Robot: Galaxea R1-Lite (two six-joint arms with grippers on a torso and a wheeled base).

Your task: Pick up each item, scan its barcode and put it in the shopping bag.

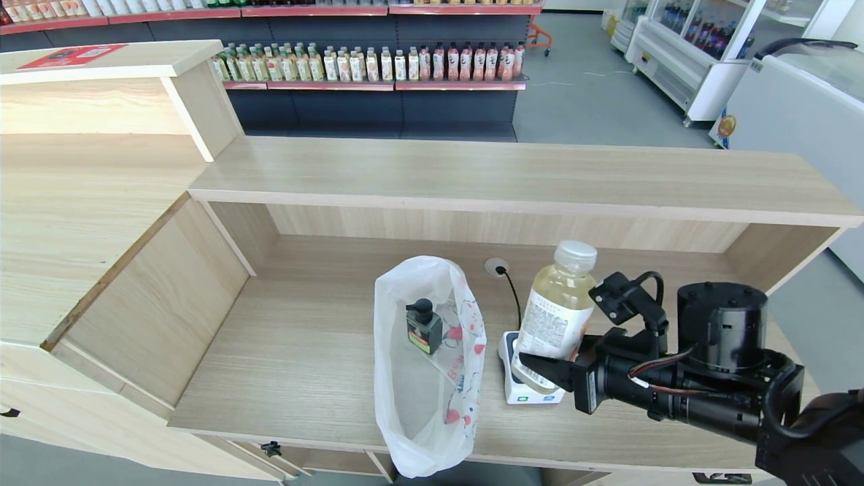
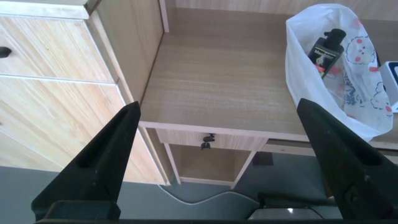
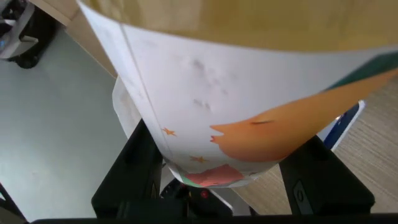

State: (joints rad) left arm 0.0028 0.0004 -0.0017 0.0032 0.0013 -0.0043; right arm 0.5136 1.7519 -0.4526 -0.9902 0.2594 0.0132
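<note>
The drink bottle [image 1: 557, 307] is clear, smooth plastic, rounded at the shoulder, with pale yellow liquid inside, a ribbed white cap [image 1: 575, 255] and a white paper label [image 1: 550, 331]; the right gripper [image 1: 545, 366] clamps it low on the body, its black, wedge-shaped fingers [image 3: 134, 174] pressed to either side of the label. The right arm lies nearly level over the counter's right end, holding the bottle tilted slightly and just above the scanner [image 1: 523, 395]; whether the bottle's base touches the scanner cannot be told. The scanner is a small white box with a blue edge; a thin black cable [image 1: 514, 297] runs from it to a round grommet [image 1: 496, 266] in the worktop.

The shopping bag [image 1: 418, 432] is thin, crinkled, translucent white plastic with red print; it stands open just beside the scanner on the pale wood-grain counter [image 1: 304, 358], its lower end drooping over the near edge; a dark, squarish pump bottle [image 1: 423, 329] stands upright inside it.

The left gripper [image 2: 217, 102] hangs off the counter's near edge, above the floor, well apart from the bag, its two dark tapered fingers [image 2: 99, 162] spread wide with nothing between them; beneath the worktop there sits a drawer with a small black handle [image 2: 208, 140].

Count: one drink bottle, one pump bottle, one bag, one scanner, two grippers.
</note>
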